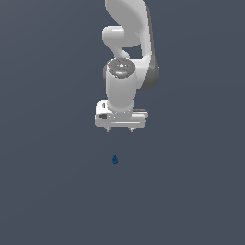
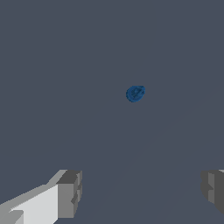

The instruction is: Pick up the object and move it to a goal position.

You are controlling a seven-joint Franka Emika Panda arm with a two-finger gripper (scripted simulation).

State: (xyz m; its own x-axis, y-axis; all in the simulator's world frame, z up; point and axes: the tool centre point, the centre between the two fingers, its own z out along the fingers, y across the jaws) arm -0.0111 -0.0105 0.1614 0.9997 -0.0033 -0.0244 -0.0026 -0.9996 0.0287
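The object (image 1: pixel 115 159) is a tiny dark blue rounded blob lying on the flat grey ground, much smaller than the arm's hand. The white gripper (image 1: pixel 120 129) hangs above it, pointing down, with its two short fingertips spread wide and nothing between them. A clear gap separates the fingertips from the object. In the wrist view the object (image 2: pixel 135 93) shows as a small blue blob on the grey surface, ahead of the gripper (image 2: pixel 142 192); both grey fingers (image 2: pixel 70 192) stand far apart at the picture's edge.
A plain dark grey ground (image 1: pixel 48 191) fills both views. The white arm (image 1: pixel 127 52) rises from the gripper toward the exterior view's top edge.
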